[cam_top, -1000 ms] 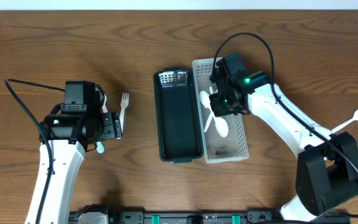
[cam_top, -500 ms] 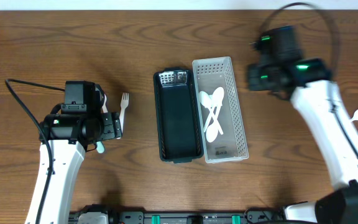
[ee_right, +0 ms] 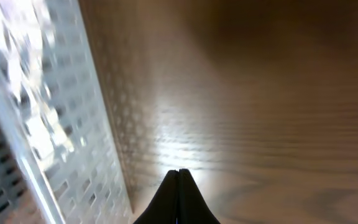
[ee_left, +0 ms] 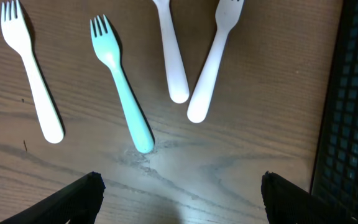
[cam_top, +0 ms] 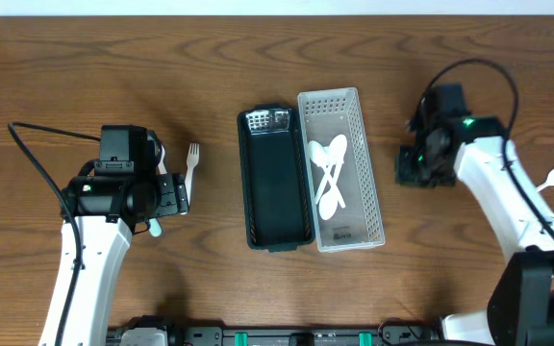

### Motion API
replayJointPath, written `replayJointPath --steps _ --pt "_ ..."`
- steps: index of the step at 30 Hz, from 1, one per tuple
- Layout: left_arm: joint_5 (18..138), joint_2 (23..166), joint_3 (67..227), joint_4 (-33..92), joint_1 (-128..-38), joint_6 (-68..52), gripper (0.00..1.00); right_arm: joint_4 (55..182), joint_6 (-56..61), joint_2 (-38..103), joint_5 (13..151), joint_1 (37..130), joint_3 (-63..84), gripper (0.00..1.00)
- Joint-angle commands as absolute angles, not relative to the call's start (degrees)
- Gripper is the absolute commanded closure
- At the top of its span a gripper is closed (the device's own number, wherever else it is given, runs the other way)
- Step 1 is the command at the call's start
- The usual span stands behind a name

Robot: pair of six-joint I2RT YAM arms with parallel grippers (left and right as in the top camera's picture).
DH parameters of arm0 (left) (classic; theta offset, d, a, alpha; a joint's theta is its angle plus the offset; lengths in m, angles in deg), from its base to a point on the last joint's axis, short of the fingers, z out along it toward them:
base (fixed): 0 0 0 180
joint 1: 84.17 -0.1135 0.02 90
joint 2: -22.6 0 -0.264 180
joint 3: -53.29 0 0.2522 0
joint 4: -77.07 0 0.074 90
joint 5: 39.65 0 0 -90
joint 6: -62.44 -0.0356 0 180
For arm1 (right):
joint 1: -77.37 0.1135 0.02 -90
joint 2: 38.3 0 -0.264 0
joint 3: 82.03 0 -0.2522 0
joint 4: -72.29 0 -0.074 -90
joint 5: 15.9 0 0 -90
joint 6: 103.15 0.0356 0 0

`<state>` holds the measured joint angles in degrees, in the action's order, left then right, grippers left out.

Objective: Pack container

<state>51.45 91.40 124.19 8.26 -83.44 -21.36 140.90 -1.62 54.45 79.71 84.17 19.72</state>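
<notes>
A white perforated container [cam_top: 372, 197] holds several white spoons [cam_top: 329, 171]; a dark tray [cam_top: 275, 183] lies against its left side. My left gripper [ee_left: 182, 202] is open and empty, well above bare wood just below a teal fork [ee_left: 122, 87] and three white forks [ee_left: 33, 78] [ee_left: 171, 53] [ee_left: 215, 59]. Two white forks show in the overhead view. My right gripper [ee_right: 179, 177] is shut and empty, over bare wood right of the white container [ee_right: 67, 130]. A white spoon [cam_top: 546, 183] lies at the far right.
The dark tray's edge [ee_left: 353, 112] shows at the right of the left wrist view. A black cable [cam_top: 37, 159] loops left of the left arm.
My right arm left the white container, swung away up and right, then came down over the wood right of the container. The left arm has not moved.
</notes>
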Motion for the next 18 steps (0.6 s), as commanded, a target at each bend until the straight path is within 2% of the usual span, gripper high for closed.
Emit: replayJointPath --steps 1,18 --pt "51.0 91.5 125.1 8.3 -83.8 -21.3 0.16 139.9 -1.7 54.6 83.5 86.2 22.3 0.99" --pt "51.0 91.5 125.1 8.3 -83.8 -21.3 0.16 139.1 -5.5 54.6 89.5 92.9 23.6 0.98"
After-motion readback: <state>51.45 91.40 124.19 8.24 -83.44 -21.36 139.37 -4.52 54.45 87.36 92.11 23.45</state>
